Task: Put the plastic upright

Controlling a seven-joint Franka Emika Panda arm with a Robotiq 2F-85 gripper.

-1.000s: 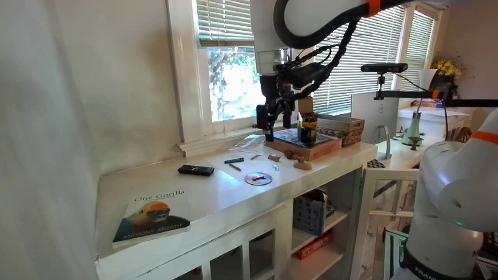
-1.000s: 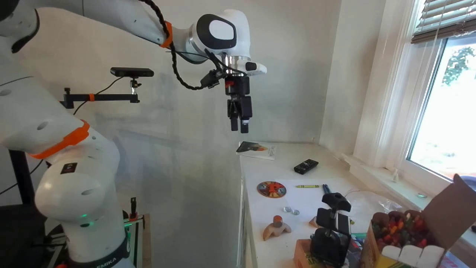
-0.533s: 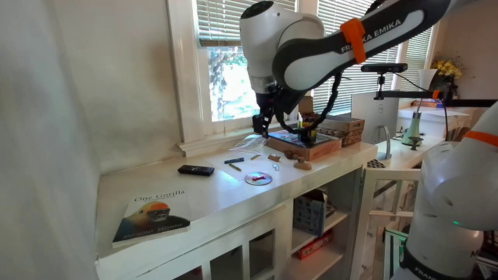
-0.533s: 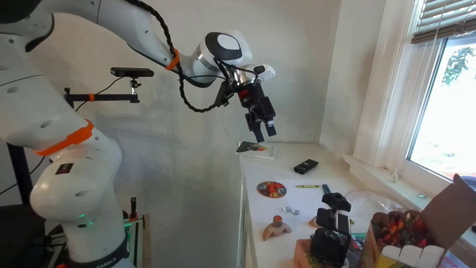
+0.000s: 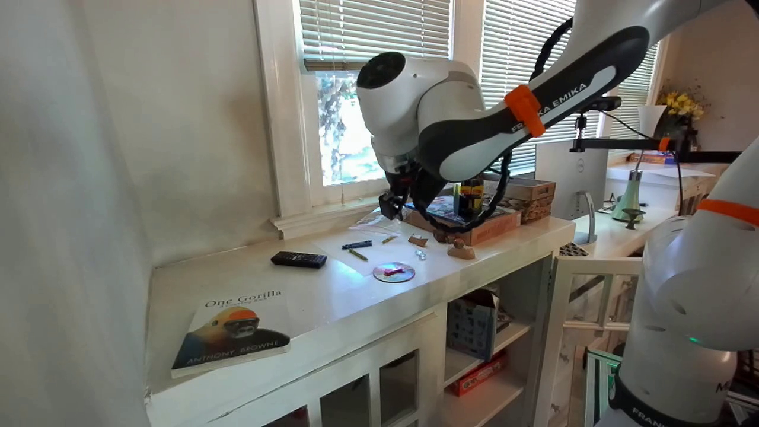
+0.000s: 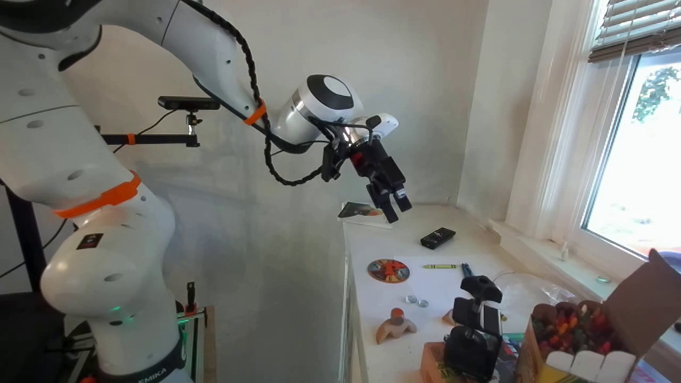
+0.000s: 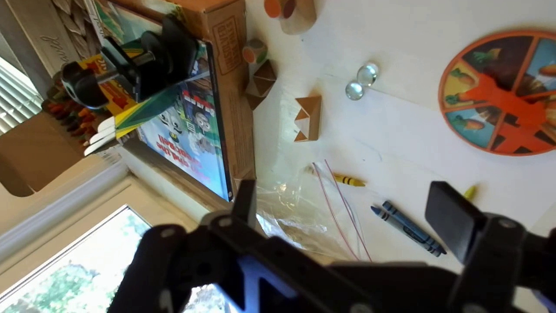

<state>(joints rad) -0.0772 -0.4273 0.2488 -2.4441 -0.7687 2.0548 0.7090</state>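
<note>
The plastic is a clear, crumpled bag [image 7: 289, 217] with a pair of thin red lines along its opening. It lies flat on the white counter beside a cardboard box, near the window sill; in both exterior views it shows as a glossy patch [image 5: 369, 223] [image 6: 532, 290]. One end of a yellow crayon [image 7: 349, 179] is under or against the bag's edge. My gripper [image 7: 343, 202] stands wide open, nothing between its fingers [image 7: 454, 217]; the bag is seen beyond the gap. In an exterior view the gripper [image 6: 400, 211] hangs tilted in the air above the counter, apart from everything.
Blue crayons [image 7: 408, 228], glass beads [image 7: 360, 80], small wooden pieces [image 7: 308, 117] and a round picture disc [image 7: 499, 91] lie around the bag. The cardboard box [image 7: 230, 56] bears a black clamp [image 7: 152, 61] and a crayon box. A remote [image 5: 298, 259] and book [image 5: 234, 332] lie farther off.
The arm has come down toward the counter. My gripper has gone from pointing straight down to a slant, its fingertips swung toward the window side. It has stayed open; the objects have not moved.
</note>
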